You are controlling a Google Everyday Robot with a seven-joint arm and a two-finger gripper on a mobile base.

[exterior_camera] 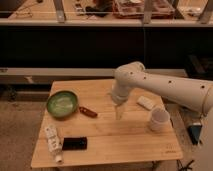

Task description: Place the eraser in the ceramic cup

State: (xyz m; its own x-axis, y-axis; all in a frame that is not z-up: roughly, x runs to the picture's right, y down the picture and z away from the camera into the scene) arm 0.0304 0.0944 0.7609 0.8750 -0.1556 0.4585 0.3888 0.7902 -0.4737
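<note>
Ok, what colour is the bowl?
The bowl is green, clearest in the camera view; the gripper hangs over the middle of the table.

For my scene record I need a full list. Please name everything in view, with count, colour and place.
table: one, light wood, centre
green bowl: one, green, table's far left
red-handled tool: one, red, just right of bowl
eraser: one, black, near left
white tube-like item: one, white, left of eraser
whitish block: one, far right
ceramic cup: one, white, right, upright
arm: one, white, reaching from right
gripper: one, open, empty, over table's middle
</note>
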